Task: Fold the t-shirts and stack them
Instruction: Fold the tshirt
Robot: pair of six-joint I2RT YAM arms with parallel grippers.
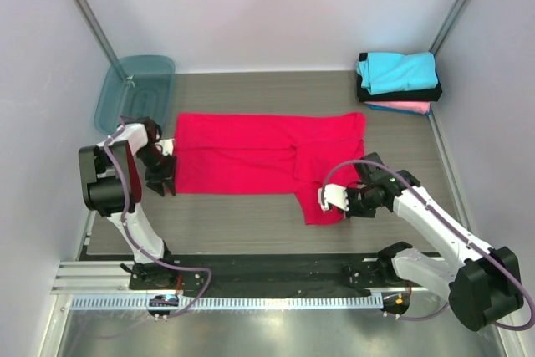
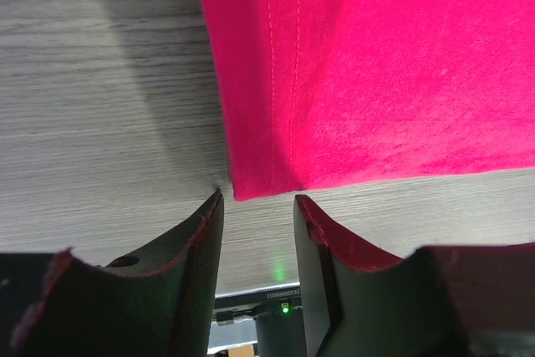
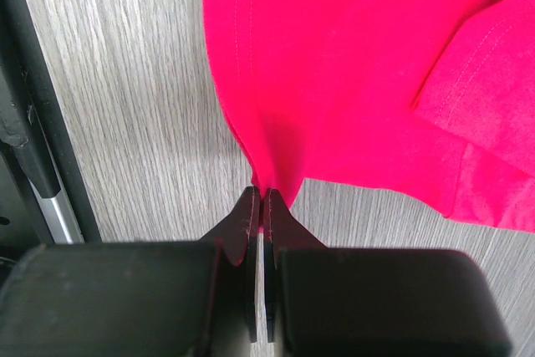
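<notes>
A large bright red t-shirt (image 1: 251,152) lies spread across the table's middle, with one flap hanging toward the near side. My left gripper (image 1: 168,187) is open and empty at the shirt's near left corner. In the left wrist view that corner (image 2: 251,181) lies just beyond the gap between my fingertips (image 2: 259,202). My right gripper (image 1: 324,200) is shut on the edge of the near flap; the right wrist view shows the cloth (image 3: 334,64) pinched between the shut jaws (image 3: 263,196). Folded cyan (image 1: 397,71), black (image 1: 401,94) and pink (image 1: 401,107) t-shirts are stacked at the back right.
A translucent teal plastic bin (image 1: 134,89) lies at the back left corner. White walls close in the table on the left, back and right. A black rail (image 1: 267,269) with the arm bases runs along the near edge.
</notes>
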